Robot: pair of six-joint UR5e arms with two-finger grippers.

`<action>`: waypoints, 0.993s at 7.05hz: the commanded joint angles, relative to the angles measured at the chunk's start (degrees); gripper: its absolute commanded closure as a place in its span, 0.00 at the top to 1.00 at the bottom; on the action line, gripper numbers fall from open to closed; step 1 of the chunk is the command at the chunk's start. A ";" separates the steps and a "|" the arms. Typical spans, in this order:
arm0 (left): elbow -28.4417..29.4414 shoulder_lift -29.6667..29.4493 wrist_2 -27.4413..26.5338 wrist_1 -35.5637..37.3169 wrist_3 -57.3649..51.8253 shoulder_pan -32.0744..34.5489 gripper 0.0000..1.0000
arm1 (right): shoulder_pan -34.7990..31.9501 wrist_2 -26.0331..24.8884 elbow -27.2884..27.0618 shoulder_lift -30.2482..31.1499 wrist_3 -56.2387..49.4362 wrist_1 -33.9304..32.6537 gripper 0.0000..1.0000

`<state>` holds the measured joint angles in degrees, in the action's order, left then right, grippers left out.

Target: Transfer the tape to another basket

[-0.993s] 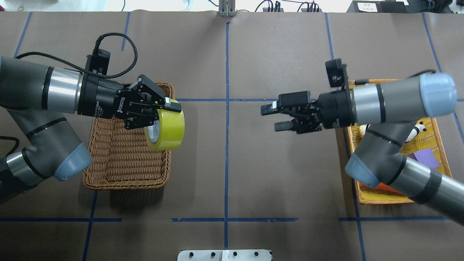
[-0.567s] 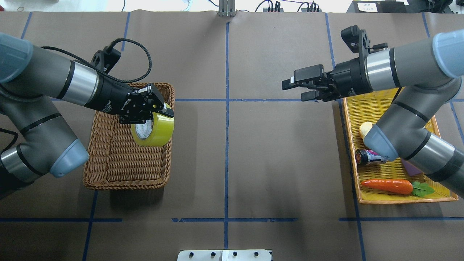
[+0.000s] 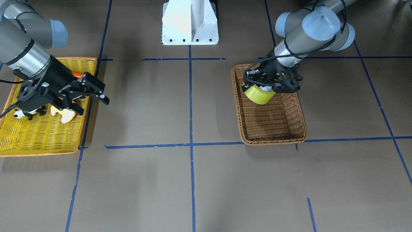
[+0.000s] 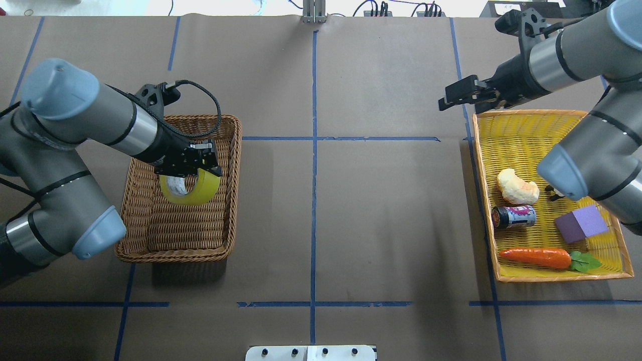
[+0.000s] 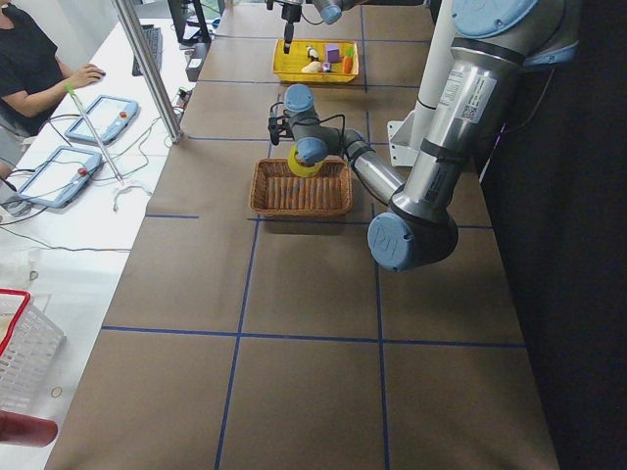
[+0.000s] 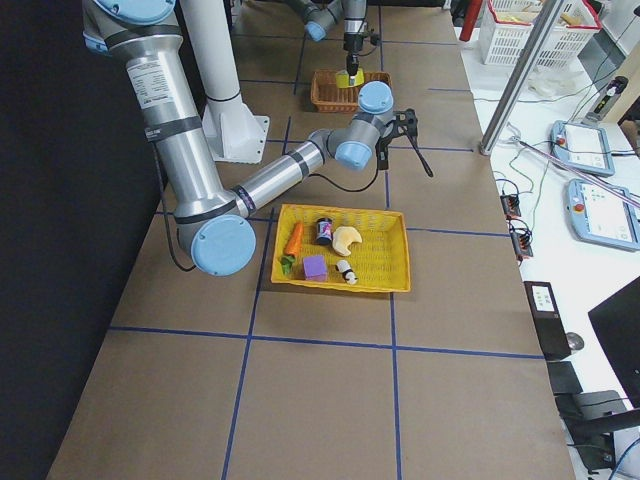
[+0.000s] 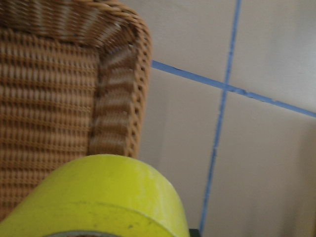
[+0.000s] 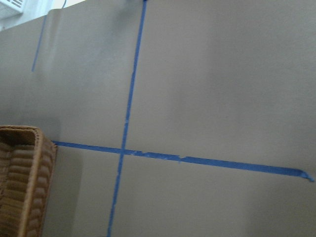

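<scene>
The yellow-green tape (image 4: 193, 189) is held by my left gripper (image 4: 194, 164), which is shut on the roll's upper edge. It hangs tilted within the outline of the brown wicker basket (image 4: 232, 200), towards its right wall. The front view shows the tape (image 3: 259, 94) under the left gripper (image 3: 267, 84), above the basket (image 3: 273, 140); I cannot tell whether it touches the floor. The left wrist view shows the tape (image 7: 108, 197) beside a basket corner (image 7: 121, 98). My right gripper (image 4: 452, 99) is open and empty beyond the yellow tray's far left corner; the front view also shows it (image 3: 93, 107).
The flat yellow tray (image 4: 526, 120) with an orange rim lies at the right. It holds a bread piece (image 4: 516, 186), a small can (image 4: 514, 216), a purple block (image 4: 582, 224), a carrot (image 4: 536, 257) and a panda toy (image 3: 22, 112). Blue tape lines cross the brown table.
My left gripper has carried the tape leftwards and lower, from over the basket's right rim to inside its outline. My right arm has drawn back from the table's middle to the far right, still open.
</scene>
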<state>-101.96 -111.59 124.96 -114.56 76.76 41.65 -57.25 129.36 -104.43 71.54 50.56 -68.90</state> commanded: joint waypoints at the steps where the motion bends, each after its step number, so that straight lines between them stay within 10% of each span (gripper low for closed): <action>1: 0.18 0.06 -6.72 8.46 -8.09 -3.40 0.00 | -6.17 -1.12 -3.14 1.13 -23.12 -19.91 1.00; 3: 0.27 0.15 -6.92 11.70 -12.83 -3.33 0.14 | -8.39 -0.68 -2.71 3.25 -24.54 -20.14 1.00; 4: -0.25 -0.29 -7.27 16.17 -17.56 -2.98 0.40 | -9.18 -0.60 -2.79 3.25 -25.93 -21.36 1.00; 5: -0.87 -0.21 -7.80 16.47 -18.04 -2.63 0.99 | -9.45 -0.51 -2.88 3.25 -26.90 -22.32 1.00; 7: -5.24 -0.64 -7.37 22.92 -18.48 -0.26 1.00 | -11.03 0.28 -2.71 4.21 -29.61 -23.04 1.00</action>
<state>-104.44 -111.98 117.42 -96.16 58.84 40.03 -67.35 129.19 -107.26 75.04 22.92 -91.56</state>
